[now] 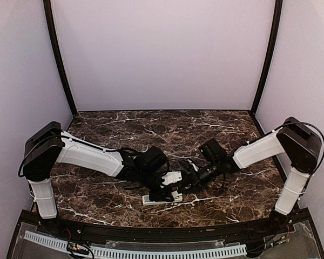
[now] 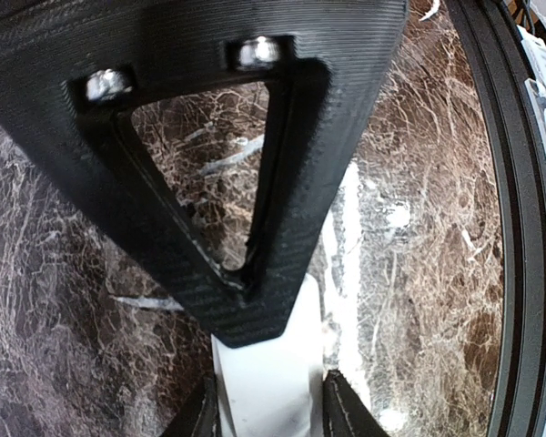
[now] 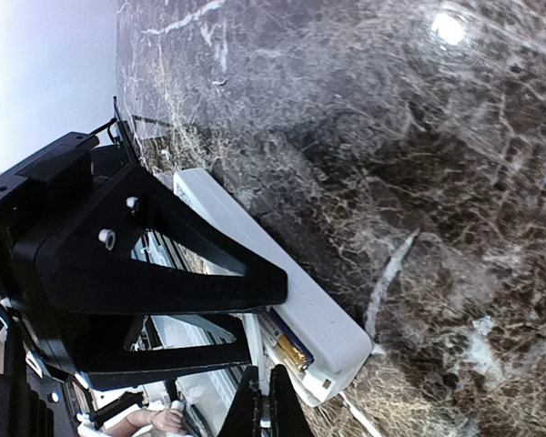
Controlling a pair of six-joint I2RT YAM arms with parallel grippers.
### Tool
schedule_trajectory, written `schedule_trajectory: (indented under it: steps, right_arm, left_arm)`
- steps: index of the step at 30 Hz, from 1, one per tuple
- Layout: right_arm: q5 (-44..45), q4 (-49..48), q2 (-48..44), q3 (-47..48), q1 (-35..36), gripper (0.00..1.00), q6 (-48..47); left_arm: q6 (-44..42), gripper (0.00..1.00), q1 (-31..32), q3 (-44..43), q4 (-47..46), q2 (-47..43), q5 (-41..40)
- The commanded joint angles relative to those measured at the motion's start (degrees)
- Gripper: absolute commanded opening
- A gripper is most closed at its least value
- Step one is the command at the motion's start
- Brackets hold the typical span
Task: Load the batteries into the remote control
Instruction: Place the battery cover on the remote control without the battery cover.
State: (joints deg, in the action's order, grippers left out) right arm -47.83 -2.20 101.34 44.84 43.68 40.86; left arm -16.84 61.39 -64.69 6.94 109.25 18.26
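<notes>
The remote (image 3: 314, 309) lies flat on the counter (image 3: 419, 137), at the lower centre of the overhead view, between the two arms. In the right wrist view it runs from the upper left down to the lower right. Its lower end is open, and a battery (image 3: 289, 351) shows inside.

The left claw (image 2: 271, 414) stands partly open around the remote. At the bottom of the left wrist view the white body sits between the two dark fingertips, gripped across its narrow width. The right claw (image 3: 266, 408) is closed tight at the bottom of its own view, just beside the open end. We see a thin white piece between its fingers, and we cannot tell whether the tips touch the battery.

We judge the remote to be light, stiff and smooth. A hollow plastic shell of this kind will slide easily on the polished stone if pushed from one end. A hold across the two long edges, near the middle and clear of the open end, looks best to us, as the left claw has it. A firm squeeze should do no harm, but pressure on the thin walls of the open end could flex them.

The battery is small, round and slick, and likely to roll or spring back out.
</notes>
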Motion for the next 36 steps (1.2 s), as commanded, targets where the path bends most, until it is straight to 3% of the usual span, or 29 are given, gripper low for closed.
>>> schedule_trajectory:
  steps: [1, 12, 23, 36]
  right_arm:
    - [1.25, 0.29, 0.37, -0.72, -0.75, 0.00, -0.03]
    - [1.19, -1.47, 1.92, -3.05, -1.89, 0.00, -0.95]
    - [3.29, 0.83, 2.46, -3.03, -1.80, 0.15, -2.33]
    - [1.97, 1.12, 2.03, -1.76, -1.80, 0.20, -2.64]
  left_arm:
    - [-1.09, 0.00, 0.21, 0.68, 4.90, 1.41, 0.62]
    - [-1.00, 0.03, 0.17, 0.81, 4.79, 1.51, 0.38]
    - [-1.13, 0.03, 0.14, 0.78, 4.92, 1.64, 0.33]
    - [-1.26, 0.05, 0.14, 0.80, 4.88, 1.62, 0.64]
